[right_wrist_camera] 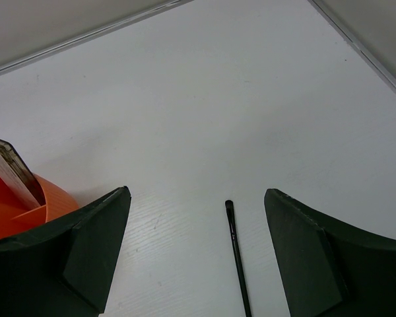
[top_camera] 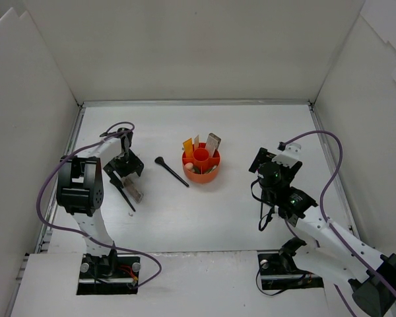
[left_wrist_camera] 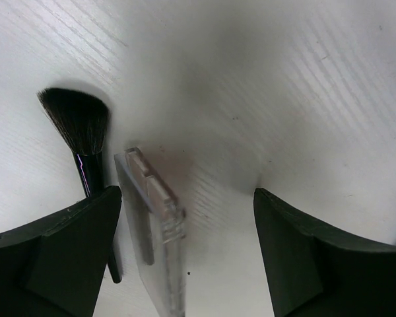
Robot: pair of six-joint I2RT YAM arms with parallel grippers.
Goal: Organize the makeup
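Nearest, in the left wrist view, the left end effector (left_wrist_camera: 197,201) hangs with its fingers spread wide, gripping nothing; below and between them, closer to the finger on the picture's left, lies the eyeshadow palette (left_wrist_camera: 155,224), its near end cut off by the frame edge; whether it touches that finger cannot be told; just beside it lies a fluffy brush (left_wrist_camera: 76,122), whose black handle runs behind the same finger and is partly hidden. The right end effector (right_wrist_camera: 197,198) is likewise spread and empty; a thin black brush (right_wrist_camera: 236,257) lies on the desk (top_camera: 204,224) between its fingers, nearer the right-hand one, its lower end cut off; from above, this brush cannot be picked out beneath the right arm. Farther out, a second black brush (top_camera: 171,172) lies loose on the desk between the left end effector and the red-orange holder (top_camera: 201,174), apart from both; the holder stands near the middle of the desk, left of the right end effector and well apart from it; an orange tube (top_camera: 188,146) and another palette (top_camera: 213,143) stand upright in it; its other contents are too small to name; the right wrist view shows only its edge, partly behind a finger.
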